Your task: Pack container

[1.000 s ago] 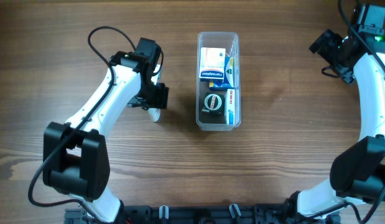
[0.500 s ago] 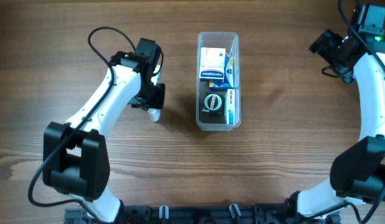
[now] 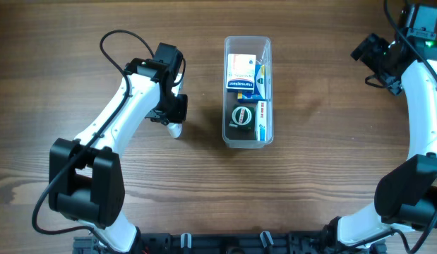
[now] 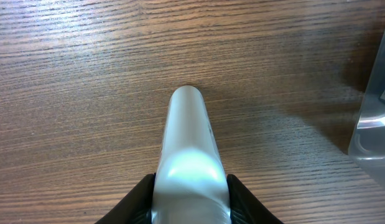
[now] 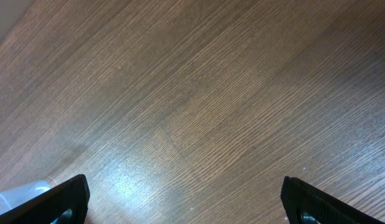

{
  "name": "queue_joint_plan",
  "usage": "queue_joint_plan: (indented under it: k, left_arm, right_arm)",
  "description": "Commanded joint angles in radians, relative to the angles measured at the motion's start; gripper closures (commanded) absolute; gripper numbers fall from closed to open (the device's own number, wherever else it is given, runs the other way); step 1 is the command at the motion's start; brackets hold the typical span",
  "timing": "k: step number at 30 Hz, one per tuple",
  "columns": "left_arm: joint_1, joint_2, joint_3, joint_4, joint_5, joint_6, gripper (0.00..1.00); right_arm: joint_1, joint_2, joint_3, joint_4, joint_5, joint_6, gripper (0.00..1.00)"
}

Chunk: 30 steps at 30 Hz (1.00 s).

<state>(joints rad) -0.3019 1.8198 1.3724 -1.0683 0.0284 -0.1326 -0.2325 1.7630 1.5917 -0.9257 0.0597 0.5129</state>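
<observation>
The container (image 3: pixel 267 85) is a long clear tub at the table's middle, holding small boxes and a round black item; its corner shows at the right edge of the left wrist view (image 4: pixel 374 127). Left of it, a white rounded tube (image 3: pixel 175 129) stands on the wood. My left gripper (image 3: pixel 173 113) is shut on this tube: in the left wrist view the tube (image 4: pixel 187 134) fills the gap between the black fingers (image 4: pixel 140 202). My right gripper (image 3: pixel 373 58) hovers at the far right, open, with only bare wood between its fingers (image 5: pixel 73 194).
The left arm's black cable (image 3: pixel 112 49) loops over the table behind the arm. A pale clear corner (image 5: pixel 18 194) shows at the lower left of the right wrist view.
The left gripper's jaws have closed in onto the white tube. Neither arm has otherwise shifted, and the container has stayed put.
</observation>
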Motion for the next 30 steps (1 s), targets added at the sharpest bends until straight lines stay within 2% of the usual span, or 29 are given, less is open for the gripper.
queue_joint_plan:
  k: [1,6,9,13,18,20,23,27,28,30]
  left_arm:
    - [-0.008,0.002,0.010,-0.010,0.012,-0.006,0.66]
    - [-0.010,-0.009,0.145,-0.097,0.021,-0.010,0.66]
    - [-0.026,-0.036,0.307,-0.156,0.107,-0.010,0.66]
    - [-0.130,-0.091,0.435,-0.159,0.135,-0.059,0.64]
    - [-0.321,-0.117,0.447,-0.073,0.135,-0.136,0.63]
    - [-0.365,-0.117,0.447,-0.026,0.134,-0.138,0.64]
    - [-0.399,-0.117,0.447,-0.006,0.056,-0.145,0.64]
    - [-0.370,-0.115,0.446,-0.077,-0.113,-0.146,0.56]
    - [-0.349,-0.112,0.444,-0.100,-0.172,-0.196,0.52]
    - [-0.281,-0.089,0.444,-0.119,-0.185,-0.285,0.37]
  right_arm:
    - [-0.002,0.002,0.001,0.002,-0.006,0.012,0.00]
    - [-0.002,0.002,0.001,0.002,-0.006,0.012,0.00]
    - [-0.002,0.002,0.001,0.002,-0.006,0.012,0.00]
    - [-0.002,0.002,0.001,0.002,-0.006,0.012,0.00]
    - [-0.002,0.002,0.001,0.002,-0.006,0.012,0.00]
    - [-0.002,0.002,0.001,0.002,-0.006,0.011,0.00]
    - [-0.002,0.002,0.001,0.002,-0.006,0.012,0.00]
    - [-0.002,0.002,0.001,0.002,-0.006,0.012,0.00]
    - [-0.002,0.002,0.001,0.002,-0.006,0.012,0.00]
    - [-0.002,0.002,0.001,0.002,-0.006,0.012,0.00]
